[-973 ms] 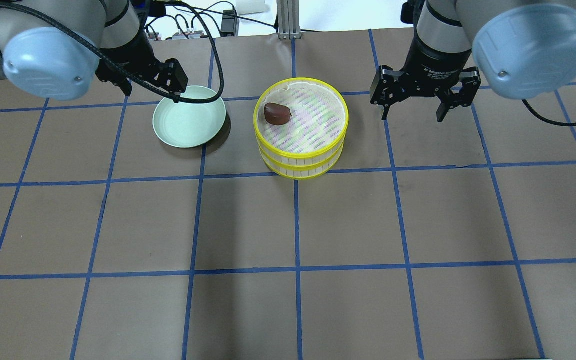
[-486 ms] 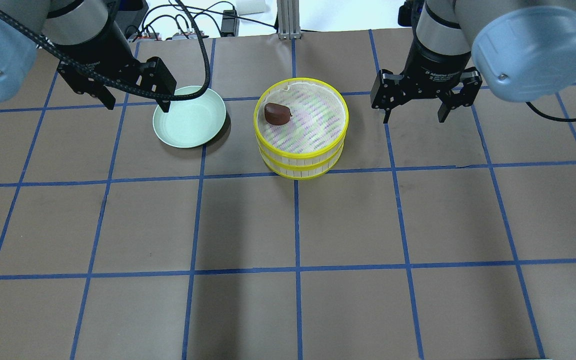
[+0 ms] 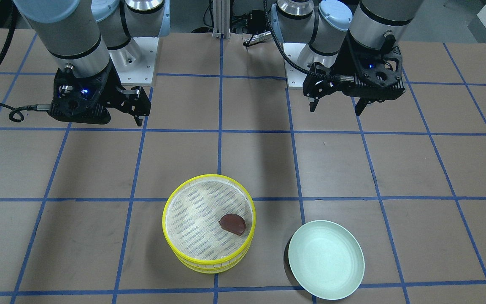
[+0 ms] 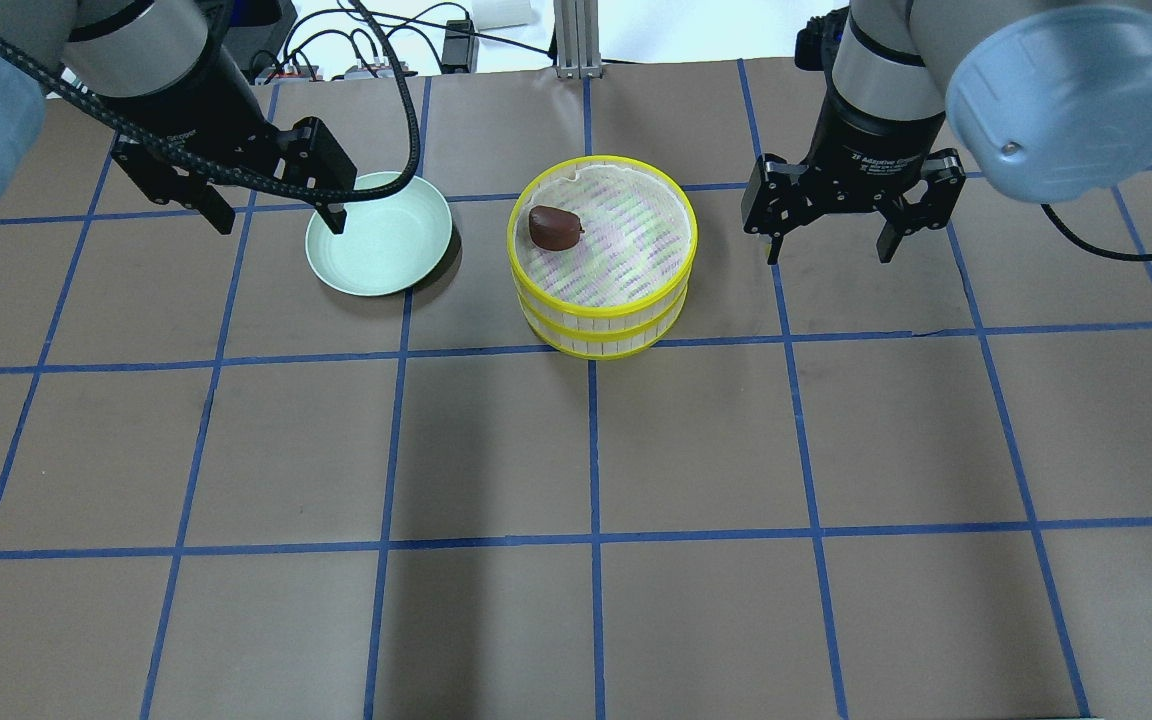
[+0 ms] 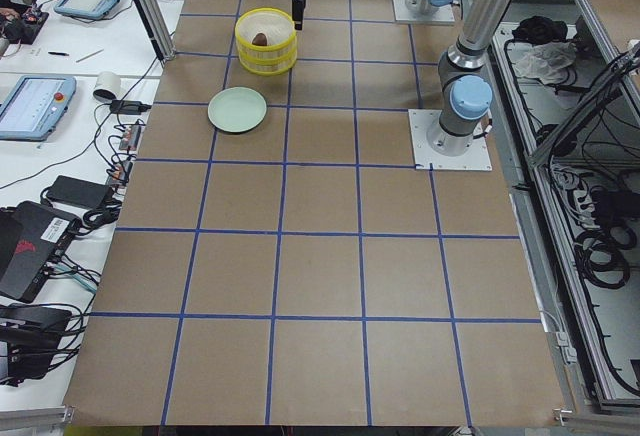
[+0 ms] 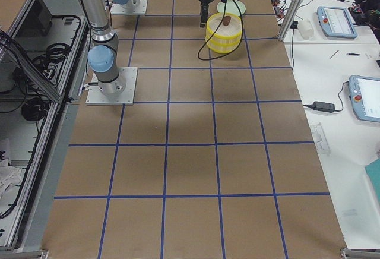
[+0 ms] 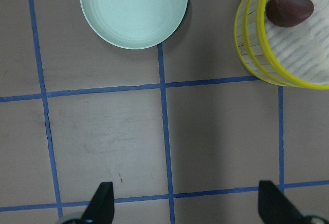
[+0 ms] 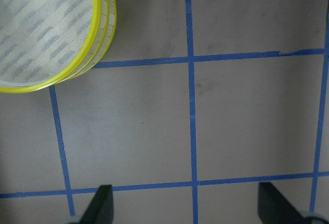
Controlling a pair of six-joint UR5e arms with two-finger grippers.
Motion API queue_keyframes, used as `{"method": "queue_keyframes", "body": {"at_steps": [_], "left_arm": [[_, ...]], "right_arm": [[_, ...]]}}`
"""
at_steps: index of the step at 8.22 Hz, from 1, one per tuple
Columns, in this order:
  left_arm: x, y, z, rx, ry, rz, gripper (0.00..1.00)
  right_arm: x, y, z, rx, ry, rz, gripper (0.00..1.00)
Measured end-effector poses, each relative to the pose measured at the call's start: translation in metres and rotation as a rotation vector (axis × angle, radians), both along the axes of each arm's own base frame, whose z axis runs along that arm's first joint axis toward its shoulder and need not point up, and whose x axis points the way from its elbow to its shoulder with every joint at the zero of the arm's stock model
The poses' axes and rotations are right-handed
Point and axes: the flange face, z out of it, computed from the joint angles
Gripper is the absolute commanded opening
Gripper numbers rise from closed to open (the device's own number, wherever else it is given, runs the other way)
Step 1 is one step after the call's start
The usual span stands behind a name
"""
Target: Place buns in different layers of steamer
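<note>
The steamer [image 4: 601, 312] stands as two stacked yellow-rimmed trays at the table's far middle; it also shows in the front view [image 3: 209, 262]. The dark reddish-brown bun [image 4: 554, 227] lies on the top tray's mesh near its left edge, and shows in the front view [image 3: 233, 223] and the left wrist view [image 7: 289, 9]. The cream-white bun is hidden or out of view. My left gripper [image 4: 279, 225] is open and empty, above the table by the plate's left edge. My right gripper [image 4: 829, 255] is open and empty, to the right of the steamer and apart from it.
A pale mint-green plate [image 4: 379, 240] sits empty to the left of the steamer, a small gap between them; it also shows in the left wrist view [image 7: 133, 8]. Cables and a metal post lie along the table's far edge. Blue tape lines grid the brown tabletop.
My left gripper has risen and moved nearer. My right gripper has shifted slightly nearer. The steamer, bun and plate have not moved.
</note>
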Motion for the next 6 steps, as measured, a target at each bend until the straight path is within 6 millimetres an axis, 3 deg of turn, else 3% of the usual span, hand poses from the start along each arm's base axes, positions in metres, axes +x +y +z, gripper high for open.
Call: {"method": "queue_keyframes", "body": {"at_steps": [6], "left_arm": [[-0.0002, 0.0011, -0.0033, 0.005, -0.002, 0.000, 1.00]], "right_arm": [[0.0013, -0.0013, 0.0017, -0.013, -0.010, -0.005, 1.00]]}}
